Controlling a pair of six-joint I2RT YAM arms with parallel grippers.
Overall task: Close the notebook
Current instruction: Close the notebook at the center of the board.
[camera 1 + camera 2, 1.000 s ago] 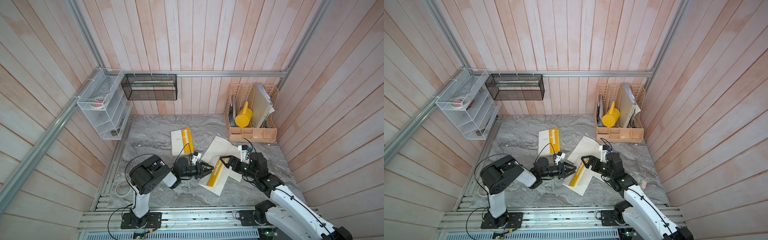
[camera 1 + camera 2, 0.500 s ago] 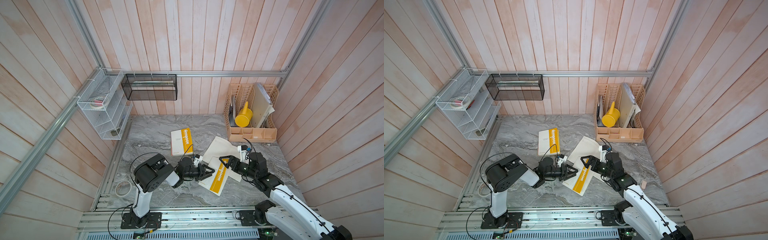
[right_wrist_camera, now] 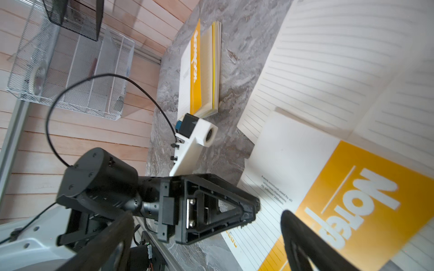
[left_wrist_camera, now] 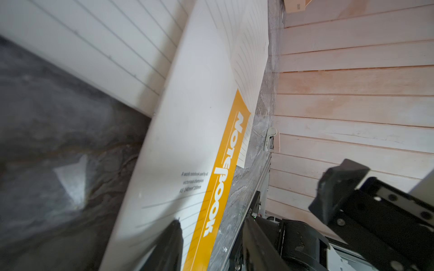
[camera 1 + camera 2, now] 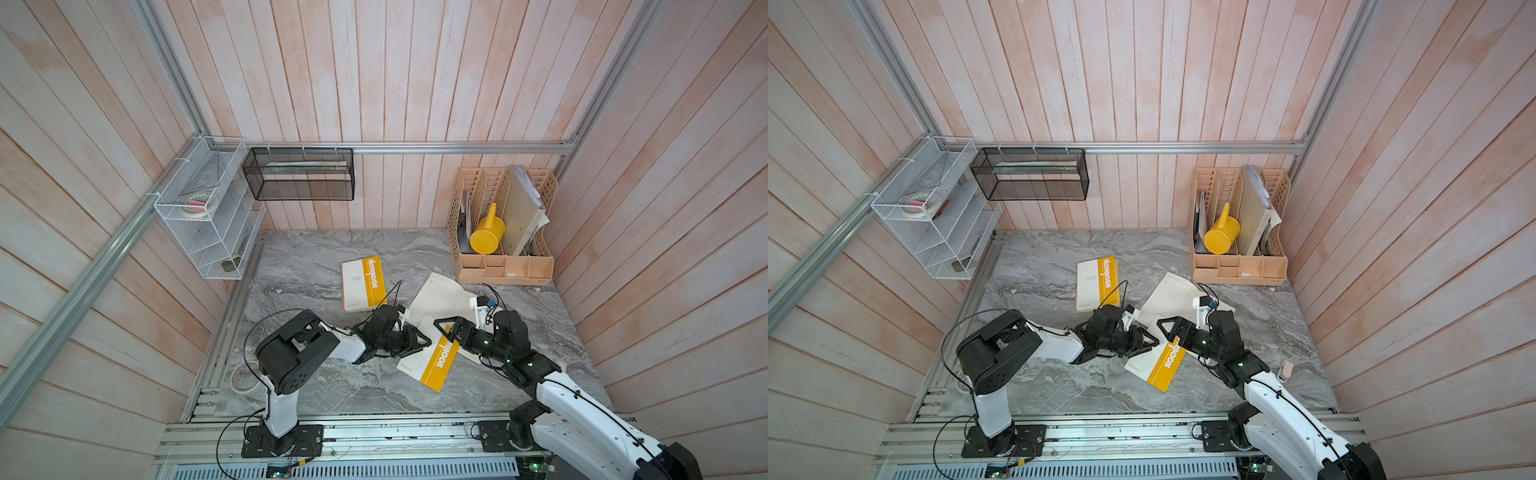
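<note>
The notebook (image 5: 432, 361) lies at the table's middle. Its white cover with the yellow "Notebook" stripe (image 5: 1163, 361) is folded down almost flat, and lined pages (image 5: 440, 295) still show beyond it. My left gripper (image 5: 424, 341) reaches in low from the left. It is open, with one fingertip on the cover's left edge (image 4: 192, 140) and the yellow stripe between the fingers. My right gripper (image 5: 446, 330) hovers open just above the cover's far corner (image 3: 305, 164), a short way from the left gripper's tip.
A second, closed notebook (image 5: 363, 282) lies behind the left arm. A peach desk organizer (image 5: 503, 266) holding a yellow jug (image 5: 486, 235) stands at the back right. On the left wall hang a white wire shelf (image 5: 208, 216), and on the back wall a black mesh basket (image 5: 299, 174). A tape roll (image 5: 243, 376) sits near the left base.
The cover was tilted up a second ago and has swung down to lie nearly flat. My left gripper followed it down. The right arm has barely moved.
</note>
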